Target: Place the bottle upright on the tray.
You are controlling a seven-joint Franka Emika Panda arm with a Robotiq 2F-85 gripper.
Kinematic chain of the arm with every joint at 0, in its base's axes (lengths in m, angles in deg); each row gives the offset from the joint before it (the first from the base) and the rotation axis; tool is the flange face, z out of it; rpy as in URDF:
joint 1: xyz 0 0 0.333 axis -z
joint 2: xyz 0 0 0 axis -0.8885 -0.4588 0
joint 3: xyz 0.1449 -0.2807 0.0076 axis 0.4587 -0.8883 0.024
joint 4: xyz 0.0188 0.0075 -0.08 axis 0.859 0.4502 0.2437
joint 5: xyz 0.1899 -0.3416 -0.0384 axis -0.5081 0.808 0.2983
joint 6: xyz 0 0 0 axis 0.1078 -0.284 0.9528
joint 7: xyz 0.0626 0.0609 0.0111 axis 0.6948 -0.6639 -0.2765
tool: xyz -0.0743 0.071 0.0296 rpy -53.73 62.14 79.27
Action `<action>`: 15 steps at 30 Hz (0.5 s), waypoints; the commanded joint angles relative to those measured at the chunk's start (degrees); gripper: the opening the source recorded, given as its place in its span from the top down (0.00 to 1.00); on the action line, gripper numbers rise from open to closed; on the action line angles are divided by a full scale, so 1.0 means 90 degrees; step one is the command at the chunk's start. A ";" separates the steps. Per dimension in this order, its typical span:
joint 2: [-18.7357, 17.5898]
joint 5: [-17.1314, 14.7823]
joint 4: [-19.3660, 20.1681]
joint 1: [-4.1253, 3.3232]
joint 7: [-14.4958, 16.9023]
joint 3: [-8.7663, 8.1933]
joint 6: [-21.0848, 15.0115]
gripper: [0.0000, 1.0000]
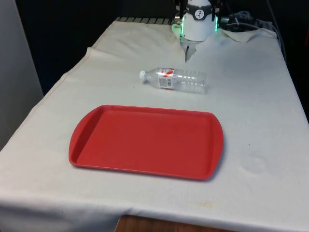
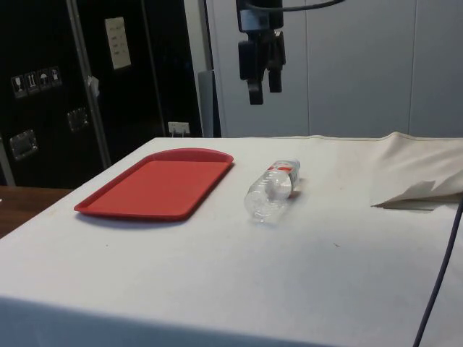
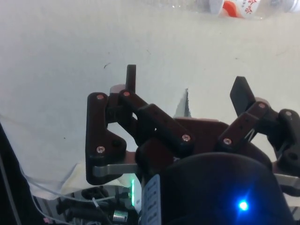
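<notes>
A clear plastic bottle (image 1: pixel 176 79) with a white cap and a red label lies on its side on the white cloth, its cap toward the front view's left. It rests just beyond the far edge of the red tray (image 1: pixel 145 142), which holds nothing. From the side the bottle (image 2: pixel 271 191) lies right of the tray (image 2: pixel 155 184). My gripper (image 2: pixel 263 85) hangs high above the bottle, open, nothing between its fingers. The wrist view has the fingertips (image 3: pixel 131 75) spread wide over bare cloth, with the bottle (image 3: pixel 234 5) beyond them.
A rumpled fold of cloth (image 2: pixel 419 194) lies at the table's far end near the robot's base, with cables (image 1: pixel 241 19) beside it. The cloth drops off at the table's side edges (image 1: pixel 63 82).
</notes>
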 commanded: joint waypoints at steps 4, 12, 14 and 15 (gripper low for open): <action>-0.0019 0.0006 0.0076 0.0000 -0.0019 0.0000 -0.0095 0.00; -0.0261 -0.0006 0.0223 0.0000 0.0006 -0.0019 -0.0407 0.00; -0.0344 0.0000 0.0255 0.0006 0.0006 -0.0025 -0.0528 0.00; -0.0318 0.0000 0.0210 0.0000 0.0006 -0.0013 -0.0407 0.00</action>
